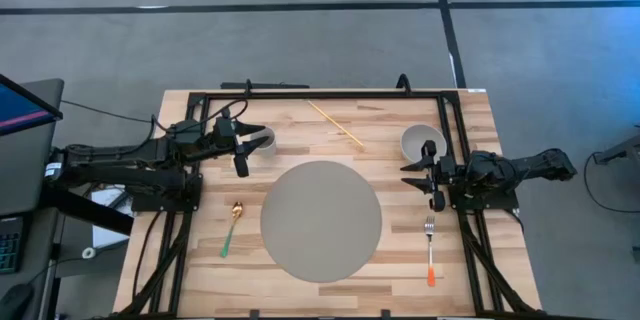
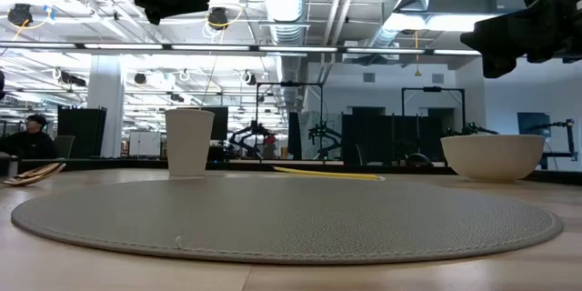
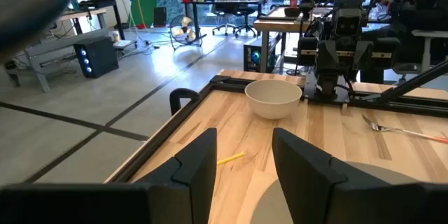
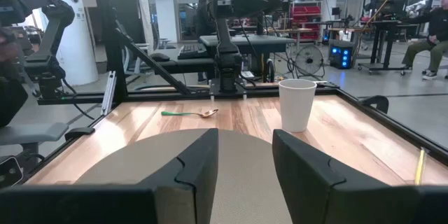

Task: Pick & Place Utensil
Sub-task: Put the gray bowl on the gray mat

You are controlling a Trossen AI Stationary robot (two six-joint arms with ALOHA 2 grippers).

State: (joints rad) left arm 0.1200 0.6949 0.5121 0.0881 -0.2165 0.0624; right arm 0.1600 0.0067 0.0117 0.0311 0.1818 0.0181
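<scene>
Silver fork [image 1: 430,249] with orange handle, flat on the wooden table, right of the round grey mat [image 1: 321,221], tines toward the white bowl [image 1: 420,141]. Gold-bowled spoon [image 1: 231,227] with green handle, flat, left of the mat, slightly slanted. Thin yellow chopstick [image 1: 335,124], lying diagonally beyond the mat, between the white cup [image 1: 262,141] and the bowl. All well apart from one another.
</scene>
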